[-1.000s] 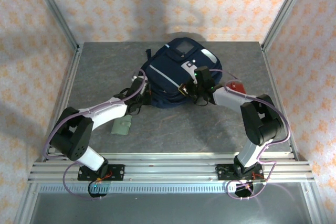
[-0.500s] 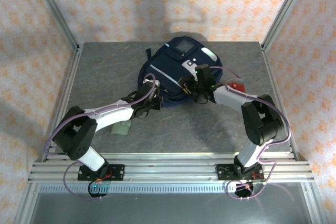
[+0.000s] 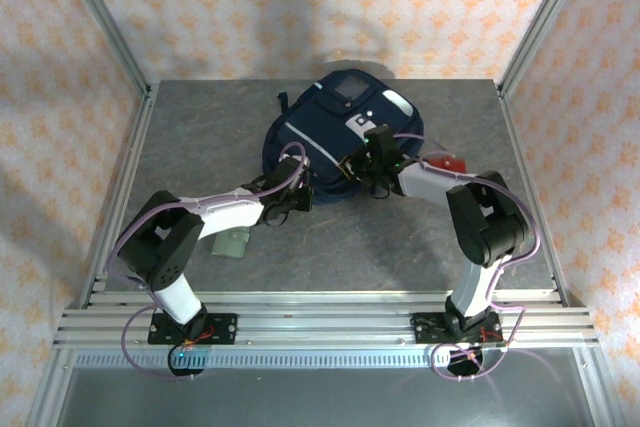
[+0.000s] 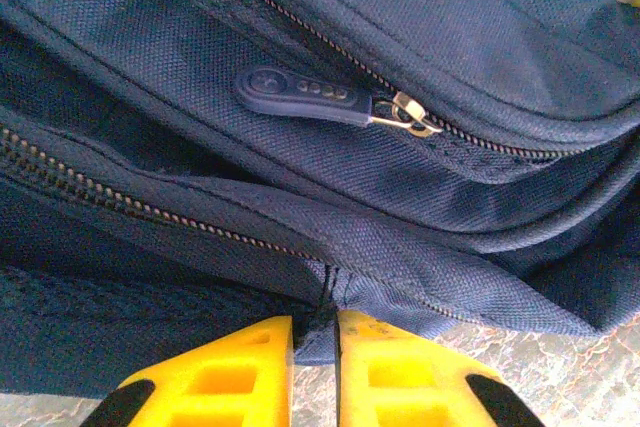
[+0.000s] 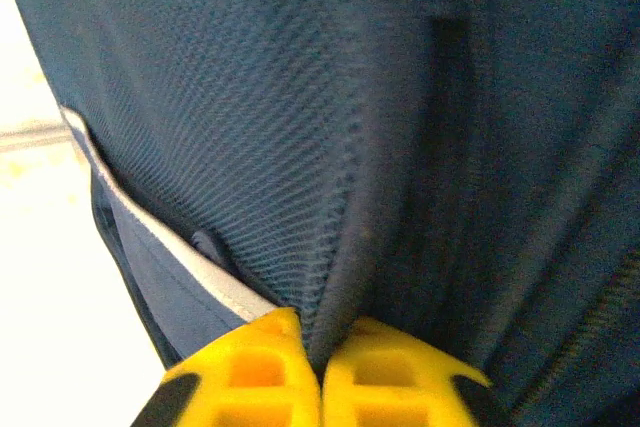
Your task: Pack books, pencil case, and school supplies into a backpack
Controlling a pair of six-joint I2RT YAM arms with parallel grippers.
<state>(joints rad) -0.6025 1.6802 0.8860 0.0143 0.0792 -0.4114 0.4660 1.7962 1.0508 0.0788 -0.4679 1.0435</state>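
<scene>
Backpack point(image 3: 330, 142): is lying flat on the grey table point(image 3: 400, 237), mid-width and toward the far edge, with its front panel facing up. Both arms are reaching in to its near side.
Front patches: a light-blue square point(image 3: 349, 90) is sitting at the bag's far end, and a white patch point(image 3: 396, 103) is lying just to its right.
Left gripper point(image 3: 297, 198): is working at the bag's near-left rim. In the left wrist view the yellow fingertips point(image 4: 240, 367) are standing almost together. A fold of navy fabric at a seam is filling the slim gap between them, just above the table top.
Zipper pull point(image 4: 298, 94): a dark rubbery tab is lying flat on the fabric above that pinch, trailing left from its metal slider point(image 4: 408, 114).
Lower zipper point(image 4: 120, 202): a line of teeth is running diagonally down toward the pinched seam. Cannot tell whether it is parted.
Right gripper point(image 3: 368, 164): is bearing on the bag's near-right part. In the right wrist view the fingertips point(image 5: 250, 377) are pressing together on a ridge of navy fabric that is rising between them.
Grey stripe point(image 5: 150, 237): pale piping is slanting down the fabric left of the ridge, ending beside the left-hand fingertip.
Pale green wallet point(image 3: 232, 243): is lying on the table at near left, partly under the left forearm and apart from the bag.
Red square point(image 3: 450, 163): is lying on the table just beside the right forearm, to the right of the bag.
</scene>
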